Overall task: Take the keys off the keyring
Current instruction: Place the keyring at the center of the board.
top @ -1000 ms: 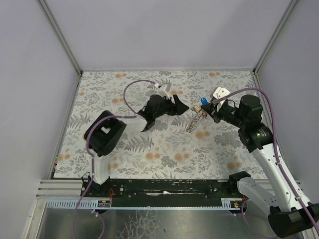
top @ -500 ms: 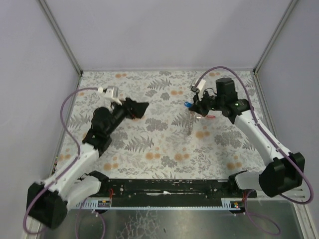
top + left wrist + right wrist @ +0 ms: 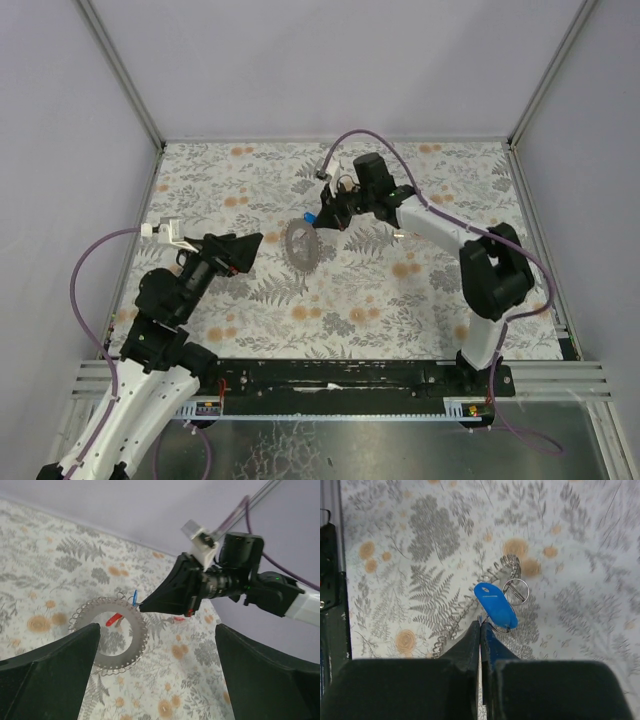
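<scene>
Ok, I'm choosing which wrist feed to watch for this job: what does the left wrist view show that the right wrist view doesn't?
Only the left wrist view: the keyring as a whole flat ring, a red key in its hole, and the right gripper from outside, shut at the ring's edge. Only the right wrist view: a close look at a small silver loop, with the ring seen nearly edge-on. Both: the blue key, the keyring and the floral cloth.

Keyring (image 3: 136,637) partly behind left end effector (image 3: 156,630)
</scene>
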